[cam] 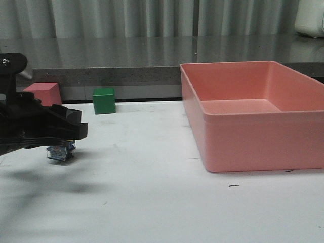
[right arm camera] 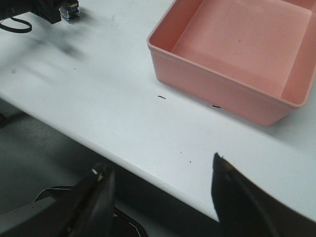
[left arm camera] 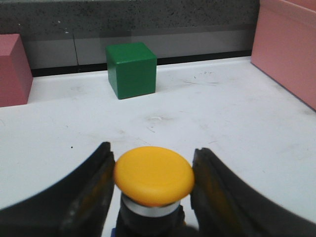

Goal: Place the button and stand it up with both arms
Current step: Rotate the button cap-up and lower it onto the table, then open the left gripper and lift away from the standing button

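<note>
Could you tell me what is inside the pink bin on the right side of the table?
Nothing shows inside the pink bin: the right wrist view shows its floor bare. From the front its near wall hides most of the floor.

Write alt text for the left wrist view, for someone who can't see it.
The left end effector has its two black fingers against either side of the button, yellow cap up, above a white table. Beyond stand a green cube, a pink cube at one edge and a pink bin at the other.
</note>
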Available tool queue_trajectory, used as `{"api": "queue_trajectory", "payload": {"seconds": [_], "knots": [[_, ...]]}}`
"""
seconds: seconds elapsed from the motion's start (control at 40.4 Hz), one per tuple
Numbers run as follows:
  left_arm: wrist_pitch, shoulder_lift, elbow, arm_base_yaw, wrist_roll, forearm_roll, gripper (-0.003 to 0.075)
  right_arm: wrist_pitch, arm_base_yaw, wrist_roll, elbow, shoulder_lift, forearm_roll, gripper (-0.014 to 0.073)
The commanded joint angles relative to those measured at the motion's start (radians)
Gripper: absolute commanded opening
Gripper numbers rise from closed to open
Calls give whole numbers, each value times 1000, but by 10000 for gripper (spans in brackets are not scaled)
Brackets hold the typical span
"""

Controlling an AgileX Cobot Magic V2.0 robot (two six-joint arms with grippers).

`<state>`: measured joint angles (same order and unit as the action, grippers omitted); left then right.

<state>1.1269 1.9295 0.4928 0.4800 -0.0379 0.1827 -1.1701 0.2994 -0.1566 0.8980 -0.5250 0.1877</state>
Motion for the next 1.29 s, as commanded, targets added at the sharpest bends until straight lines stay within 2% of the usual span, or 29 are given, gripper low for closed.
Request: {"api": "queue_trajectory", "payload": {"seconds": [0.0, 0.372, 0.694, 0.892, 1.264], "knots": [[234, -37, 15, 6, -9, 0, 191, 54, -6, -7, 24, -5, 13, 456], [232, -37, -10, 6, -9, -23, 204, 54, -6, -7, 24, -5, 13, 456], [232, -37, -36, 6, -9, -23, 452, 54, -6, -7, 24, -5, 13, 456], [232, -47, -54, 6, -9, -23, 557, 54, -6, -7, 24, -5, 13, 456], [232, -172, -125, 6, -9, -11, 568, 54, -6, -7, 24, -5, 13, 456]]}}
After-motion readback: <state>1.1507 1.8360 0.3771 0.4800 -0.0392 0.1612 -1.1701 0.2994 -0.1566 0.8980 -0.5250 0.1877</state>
